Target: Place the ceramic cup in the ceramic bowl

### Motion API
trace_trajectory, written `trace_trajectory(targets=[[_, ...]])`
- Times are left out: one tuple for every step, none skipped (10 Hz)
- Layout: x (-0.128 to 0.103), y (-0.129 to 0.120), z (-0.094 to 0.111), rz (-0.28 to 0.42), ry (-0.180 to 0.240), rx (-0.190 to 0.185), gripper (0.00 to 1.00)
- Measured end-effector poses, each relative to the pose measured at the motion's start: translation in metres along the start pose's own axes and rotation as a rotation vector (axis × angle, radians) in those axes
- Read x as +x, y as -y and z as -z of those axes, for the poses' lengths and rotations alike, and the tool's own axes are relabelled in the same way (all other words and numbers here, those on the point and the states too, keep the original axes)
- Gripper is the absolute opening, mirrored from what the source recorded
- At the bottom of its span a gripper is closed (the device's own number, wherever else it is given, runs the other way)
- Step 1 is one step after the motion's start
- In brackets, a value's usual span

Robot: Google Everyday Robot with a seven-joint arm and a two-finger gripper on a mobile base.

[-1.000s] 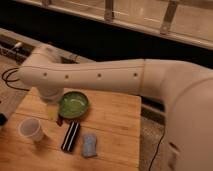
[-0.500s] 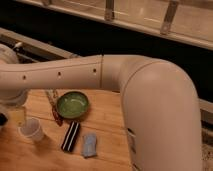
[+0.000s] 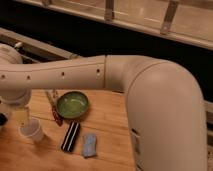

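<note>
The ceramic cup (image 3: 32, 131), small, white and upright, stands on the wooden table (image 3: 110, 125) at the front left. The ceramic bowl (image 3: 73, 105), green inside with a darker rim, sits on the table to the cup's right and a little farther back. It holds nothing. My white arm (image 3: 75, 75) reaches across the view from the right to the left. The gripper (image 3: 20, 115) hangs at the left edge, well above and behind the cup's rim, and is partly hidden by the wrist.
A black rectangular object (image 3: 70, 136) and a blue-grey sponge (image 3: 90, 145) lie in front of the bowl. A red-handled utensil (image 3: 54, 109) lies left of the bowl. A dark object (image 3: 2, 120) sits at the left edge. A metal rail (image 3: 35, 45) runs behind the table.
The arm has swung further left across the view. The gripper has moved sideways, well above the cup. Cup and bowl have not moved.
</note>
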Motion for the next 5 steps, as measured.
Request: trace_trajectory(targets=[[0.01, -0.008, -0.007, -0.001, -0.003, -0.009, 0.8], [0.014, -0.013, -0.011, 0.001, -0.003, -0.017, 0.8], [0.015, -0.014, -0.014, 0.003, -0.002, -0.022, 0.8], [0.012, -0.014, -0.023, 0.011, 0.004, -0.035, 0.8], [0.006, -0.01, -0.029, 0.019, 0.009, -0.039, 0.8]])
